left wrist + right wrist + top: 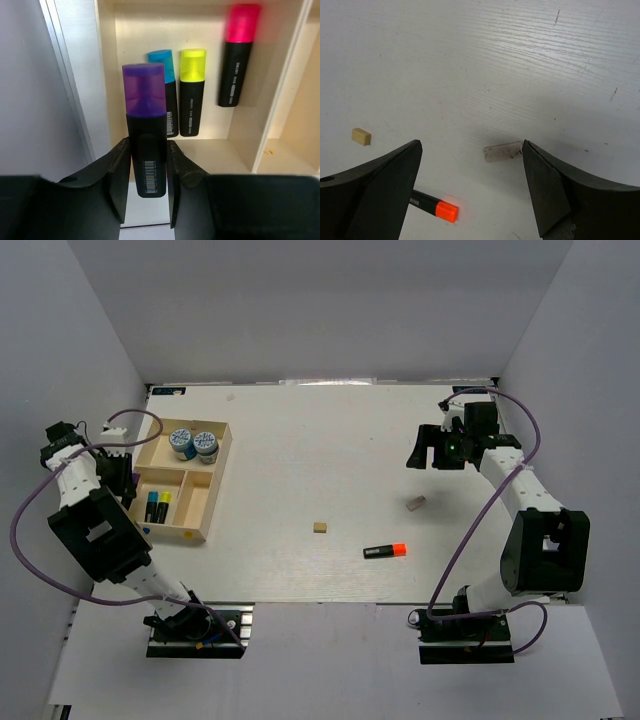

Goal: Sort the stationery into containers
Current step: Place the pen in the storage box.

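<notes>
Purple-capped highlighter (pixel 146 135) sits clamped in the left jaws by the wooden tray (pixel 106 75); right jaws gape wide over the desk (pixel 470 60).

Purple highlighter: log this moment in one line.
left gripper: shut on purple highlighter, by tray | right gripper: open, near grey eraser | on table: orange highlighter, tan eraser

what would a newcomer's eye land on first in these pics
First, the purple-capped black highlighter clamped in the left gripper. It fills the left wrist view, in front of a light-wood tray compartment where a blue-capped highlighter and a yellow-capped highlighter lie. Next, the orange-capped highlighter lying alone on the white table, centre-right. Near it is a small grey eraser block, framed by the open right gripper.
</notes>
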Robot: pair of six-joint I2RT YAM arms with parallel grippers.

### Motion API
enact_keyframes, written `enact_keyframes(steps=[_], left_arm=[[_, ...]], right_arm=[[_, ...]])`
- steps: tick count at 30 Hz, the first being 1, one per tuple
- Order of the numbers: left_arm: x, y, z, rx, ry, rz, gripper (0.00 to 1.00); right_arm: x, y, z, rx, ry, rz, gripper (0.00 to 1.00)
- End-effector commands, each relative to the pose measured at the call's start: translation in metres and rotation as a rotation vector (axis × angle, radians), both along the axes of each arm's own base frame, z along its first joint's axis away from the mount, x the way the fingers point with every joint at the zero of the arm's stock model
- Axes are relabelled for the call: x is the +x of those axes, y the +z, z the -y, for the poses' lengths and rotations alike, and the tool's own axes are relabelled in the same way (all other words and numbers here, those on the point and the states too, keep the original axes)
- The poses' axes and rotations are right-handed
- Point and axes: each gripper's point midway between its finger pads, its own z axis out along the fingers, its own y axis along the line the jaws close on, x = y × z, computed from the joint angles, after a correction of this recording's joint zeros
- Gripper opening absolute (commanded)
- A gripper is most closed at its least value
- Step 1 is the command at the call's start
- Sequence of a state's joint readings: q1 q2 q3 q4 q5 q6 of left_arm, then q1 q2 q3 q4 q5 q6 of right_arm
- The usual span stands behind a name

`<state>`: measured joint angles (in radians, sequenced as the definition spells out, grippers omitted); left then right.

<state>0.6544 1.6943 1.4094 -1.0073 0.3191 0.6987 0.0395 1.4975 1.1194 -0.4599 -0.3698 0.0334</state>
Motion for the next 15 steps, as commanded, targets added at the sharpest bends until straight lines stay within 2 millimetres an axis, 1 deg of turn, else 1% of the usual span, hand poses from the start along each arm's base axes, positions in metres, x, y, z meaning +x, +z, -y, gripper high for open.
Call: enact_keyframes(steps=[1,2,3,5,9,10,12,13,15], left_arm=[[0.003,0.005,-0.006,0.055,0.004,0.040,0.09],[0.003,0.001,-0.003,0.056,-0.002,0.033,0.12],[0.004,0.001,-0.005,0.063,0.004,0.036,0.18],[0.005,-0.002,-0.002,0.063,-0.002,0.033,0.24],[0.012,0.003,-0.005,0.063,0.011,0.052,0.43],[0.013,0.002,-0.005,0.057,0.011,0.050,0.52],[0.015,0.006,-0.003,0.040,0.017,0.056,0.59],[0.017,0.006,-0.004,0.038,0.025,0.058,0.64],[0.018,0.009,-0.004,0.033,0.037,0.067,0.69]], right_arm=[[0.008,0.013,0.000,0.006,0.012,0.031,0.86],[0.008,0.014,-0.001,0.006,0.014,0.034,0.86],[0.007,0.011,-0.002,0.012,0.019,0.027,0.86],[0.008,0.011,-0.003,0.015,0.021,0.025,0.86],[0.009,0.011,-0.004,0.020,0.023,0.022,0.86],[0.008,0.011,-0.004,0.019,0.023,0.020,0.86],[0.008,0.011,-0.003,0.019,0.022,0.023,0.86],[0.008,0.010,-0.003,0.021,0.021,0.020,0.86],[0.007,0.009,-0.003,0.021,0.022,0.020,0.86]])
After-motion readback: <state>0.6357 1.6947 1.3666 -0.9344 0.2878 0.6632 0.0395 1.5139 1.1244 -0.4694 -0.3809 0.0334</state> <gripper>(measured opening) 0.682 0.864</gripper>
